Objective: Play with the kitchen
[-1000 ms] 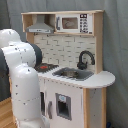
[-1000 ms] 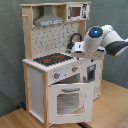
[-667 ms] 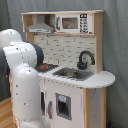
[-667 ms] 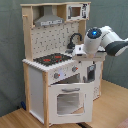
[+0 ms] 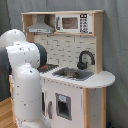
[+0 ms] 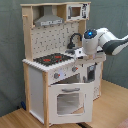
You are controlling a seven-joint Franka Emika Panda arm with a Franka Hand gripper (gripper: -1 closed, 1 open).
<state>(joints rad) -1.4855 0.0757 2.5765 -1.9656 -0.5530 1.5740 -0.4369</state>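
The kitchen (image 5: 75, 60) is a tall white and light-wood toy unit, seen in both exterior views. It has a grey hood (image 6: 49, 20), a small microwave (image 5: 72, 23), a black-red hob (image 6: 51, 59), a black faucet (image 5: 85, 58) and a sink (image 5: 74, 74). The windowed oven door (image 6: 67, 100) is on the front below the knobs (image 6: 57, 75). In the second exterior view my gripper (image 6: 76, 51) hangs over the sink side of the counter, just below the faucet (image 6: 75, 39). In the first exterior view my own arm (image 5: 27, 75) hides the gripper.
A grey curtain (image 6: 10, 60) hangs behind the kitchen. A wooden floor (image 6: 112, 107) runs around its base. My white arm (image 6: 102, 42) reaches in from the second exterior view's right at counter height.
In the second exterior view my arm has shifted slightly left and down, toward the faucet and sink. The kitchen itself looks the same.
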